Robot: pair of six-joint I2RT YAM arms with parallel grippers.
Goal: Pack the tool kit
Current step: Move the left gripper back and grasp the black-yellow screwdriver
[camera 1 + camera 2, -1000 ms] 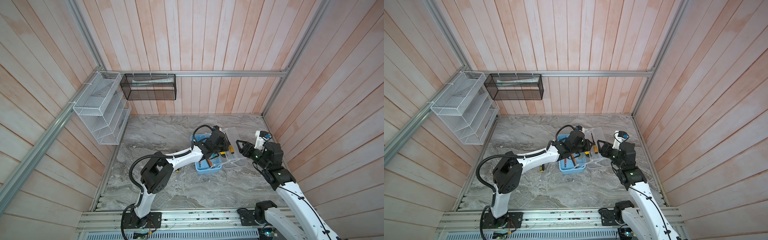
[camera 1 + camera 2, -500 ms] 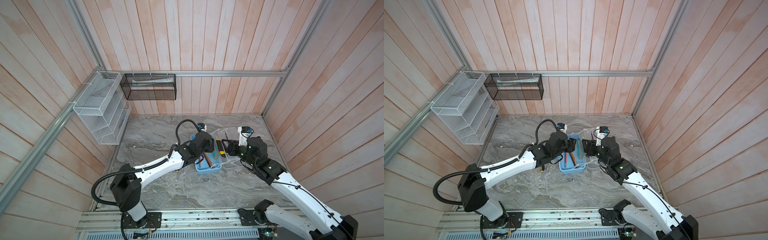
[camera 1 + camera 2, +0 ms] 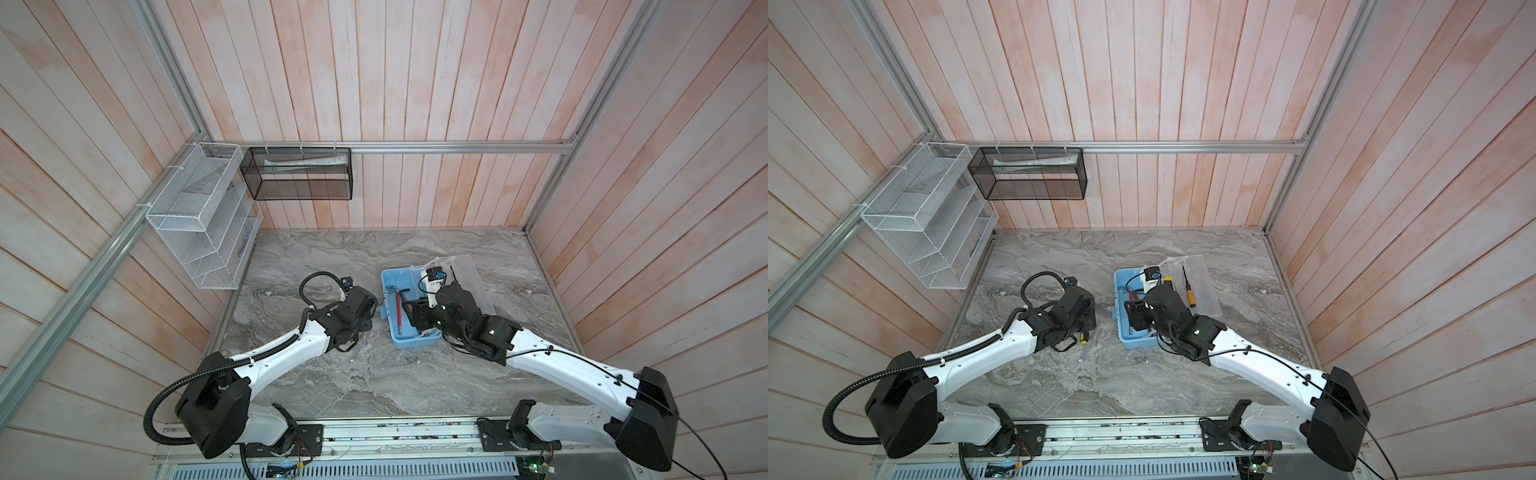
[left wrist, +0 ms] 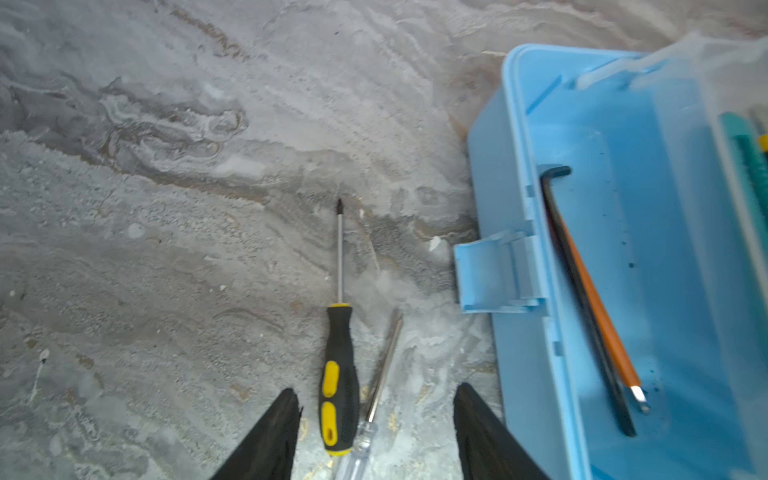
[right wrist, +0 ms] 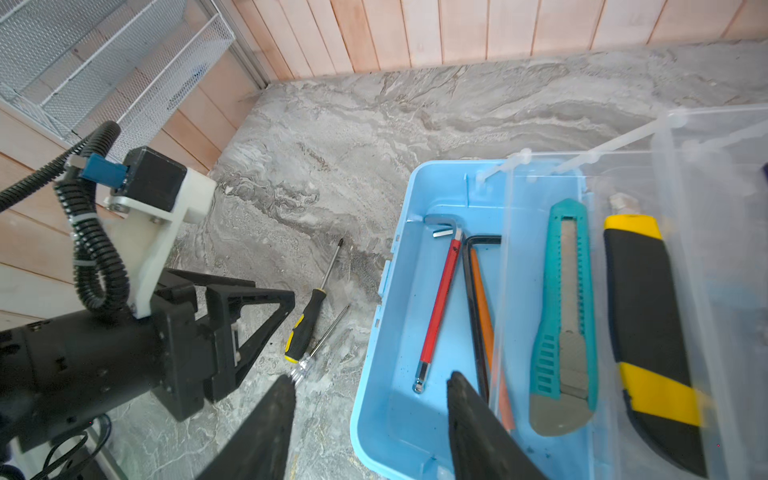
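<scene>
Left tool (image 4: 376, 390), apart, hangs over the yellow-black screwdriver (image 4: 338, 374) at the box's (image 4: 484, 187) nine o'clock; next: lower, clamp. Right tool (image 5: 370, 378) apart, empty.

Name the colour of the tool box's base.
The tool box base is light blue, clearest in the right wrist view.

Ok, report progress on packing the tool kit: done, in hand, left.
Done: the red hex key and black hex key lie in the blue box.
In hand: nothing. The left gripper hangs open over the black-and-yellow screwdriver; the right gripper is open at the box.
Left: that screwdriver and the clear-handled screwdriver, both on the table.
</scene>
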